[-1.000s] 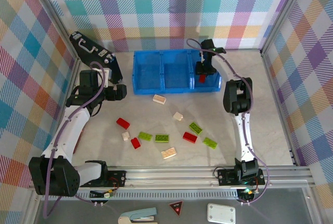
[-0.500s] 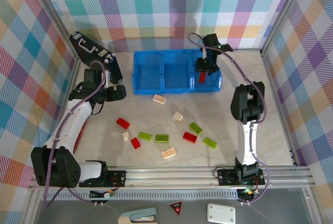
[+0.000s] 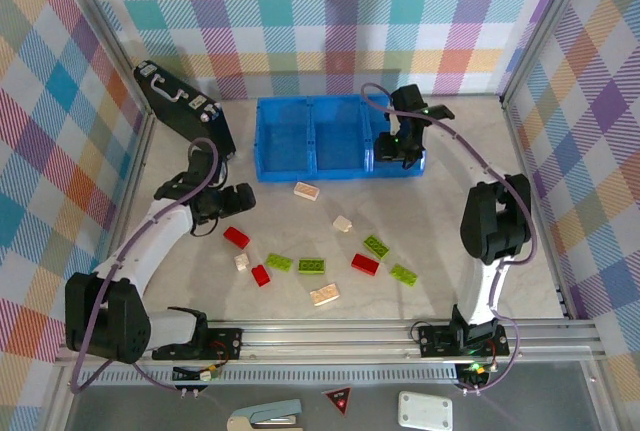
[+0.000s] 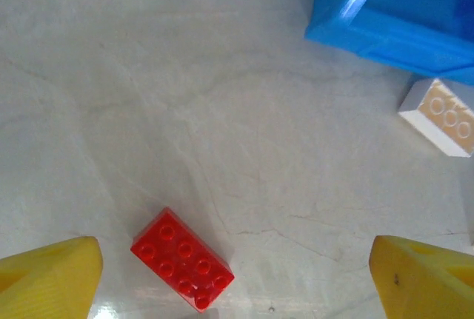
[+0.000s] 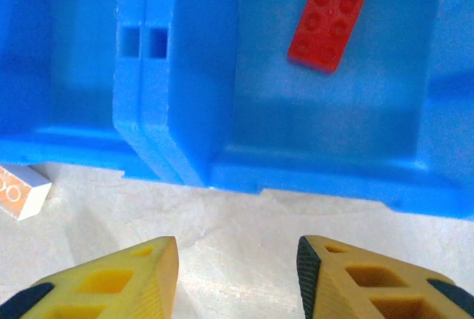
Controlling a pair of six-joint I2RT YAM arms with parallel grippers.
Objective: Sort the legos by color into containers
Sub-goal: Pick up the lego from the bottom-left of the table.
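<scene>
**Left claw.** My left claw [image 4: 235, 280] stands wide and holds nothing. Its yellow fingertips [image 4: 52, 274] sit in the two lower corners of the left wrist frame. A red lego [image 4: 182, 260] lies flat on the desk [image 4: 222, 112], just right of the lower-left fingertip and not touching it. A cream lego [image 4: 442, 117] lies at the right edge, just below a corner of the blue bin [image 4: 400, 15].

**Right claw.** My right claw [image 5: 237, 274] is parted and empty at the bottom of the right wrist frame, at the bin's near wall. A long red lego [image 5: 332, 14] lies in the right compartment [image 5: 385, 97], upper right.

**Top frame.** The other legos [image 3: 312, 266] lie scattered mid-frame below the bin. A black briefcase [image 3: 178, 104] stands upper left.
</scene>
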